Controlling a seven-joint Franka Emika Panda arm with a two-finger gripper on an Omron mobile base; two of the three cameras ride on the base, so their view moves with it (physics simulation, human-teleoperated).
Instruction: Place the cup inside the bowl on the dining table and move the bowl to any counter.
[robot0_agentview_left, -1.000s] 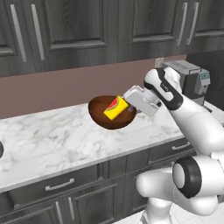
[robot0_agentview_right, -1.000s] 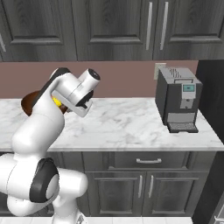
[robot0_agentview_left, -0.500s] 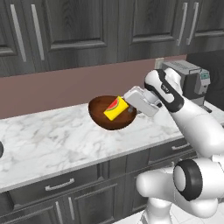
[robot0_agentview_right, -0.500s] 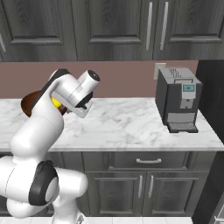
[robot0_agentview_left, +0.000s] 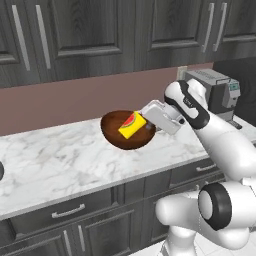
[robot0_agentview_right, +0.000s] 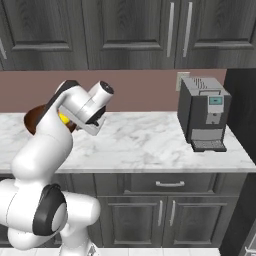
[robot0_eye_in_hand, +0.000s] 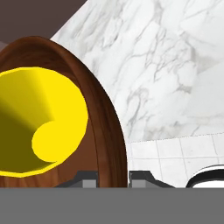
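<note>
The bowl (robot0_eye_in_hand: 103, 131) I hold looks like polished wood, dark reddish-brown with fine grain and a soft sheen. The cup (robot0_eye_in_hand: 41, 127) in it is plain smooth yellow, plastic-looking, matt, with a red mark on its side. The counter (robot0_agentview_left: 65, 160) is white marble with grey veins, smooth and slightly glossy. The cabinets (robot0_agentview_right: 130, 30) show dark grey wood grain, matt, with brushed-metal bar handles (robot0_agentview_right: 170, 29). The backsplash (robot0_agentview_right: 135, 90) is flat matt mauve. The coffee machine (robot0_agentview_right: 202, 112) looks like grey metal.
</note>
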